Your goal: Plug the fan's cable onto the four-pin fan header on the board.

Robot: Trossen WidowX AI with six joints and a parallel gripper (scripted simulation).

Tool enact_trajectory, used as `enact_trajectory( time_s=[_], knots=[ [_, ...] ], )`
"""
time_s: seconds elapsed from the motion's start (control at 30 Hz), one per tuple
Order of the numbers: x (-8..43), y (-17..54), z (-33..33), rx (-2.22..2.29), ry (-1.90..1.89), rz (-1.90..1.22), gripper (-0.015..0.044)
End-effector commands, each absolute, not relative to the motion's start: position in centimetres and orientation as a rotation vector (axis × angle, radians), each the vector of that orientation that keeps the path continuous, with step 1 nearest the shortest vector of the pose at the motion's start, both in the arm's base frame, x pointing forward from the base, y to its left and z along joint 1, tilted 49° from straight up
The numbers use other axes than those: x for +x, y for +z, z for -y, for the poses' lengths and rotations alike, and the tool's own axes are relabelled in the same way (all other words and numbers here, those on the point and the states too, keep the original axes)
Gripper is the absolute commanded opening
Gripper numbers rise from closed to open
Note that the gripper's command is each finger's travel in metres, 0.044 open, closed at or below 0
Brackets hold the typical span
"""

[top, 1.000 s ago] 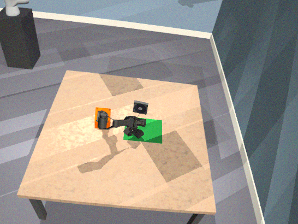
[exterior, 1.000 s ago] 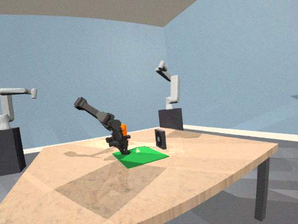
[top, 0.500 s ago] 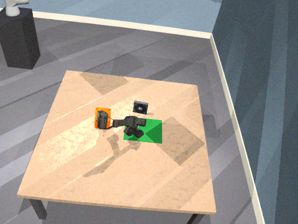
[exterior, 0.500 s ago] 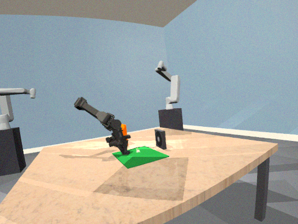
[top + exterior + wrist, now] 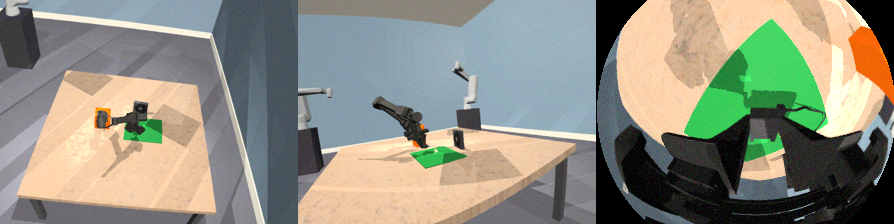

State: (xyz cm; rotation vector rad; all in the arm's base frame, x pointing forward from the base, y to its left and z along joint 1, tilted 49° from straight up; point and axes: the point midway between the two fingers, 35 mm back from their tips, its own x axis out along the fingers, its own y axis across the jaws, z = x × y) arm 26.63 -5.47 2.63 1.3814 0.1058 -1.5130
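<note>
The claw (image 5: 134, 129) (image 5: 423, 146) (image 5: 764, 117) is clamped on the dark plug (image 5: 767, 113), held between its fingertips over the green board (image 5: 154, 134) (image 5: 451, 159) (image 5: 781, 65), with the thin cable (image 5: 821, 113) curving out to one side. Near the claw, the fan (image 5: 141, 108) (image 5: 458, 139) stands upright just beside the board, and the orange base plate (image 5: 108, 110) (image 5: 415, 143) (image 5: 871, 52) lies farther off on another side. From above, the arm and claw hide part of the board; how the plug sits relative to the header cannot be told.
</note>
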Motion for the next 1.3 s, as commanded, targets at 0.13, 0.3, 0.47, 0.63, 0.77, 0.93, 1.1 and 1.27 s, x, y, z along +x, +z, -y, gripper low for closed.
enact_trajectory(
  time_s=[0.13,0.3,0.47,0.63,0.77,0.93,1.1,1.27],
  knots=[
    [26.7,4.5,3.6,1.389,-1.507,-0.095,0.0],
    [26.5,5.6,2.4,1.387,-1.507,-0.095,0.0],
    [26.2,6.8,1.3,1.384,-1.505,-0.093,0.0],
    [26.0,7.4,0.7,1.382,-1.504,-0.092,0.0],
    [26.0,7.4,0.7,1.338,-1.496,-0.128,0.0],
    [26.0,7.3,0.7,1.191,-1.462,-0.246,0.0],
    [26.0,7.2,0.6,1.043,-1.423,-0.36,0.0],
    [26.1,7.2,0.5,0.895,-1.379,-0.471,0.0]
  ],
)
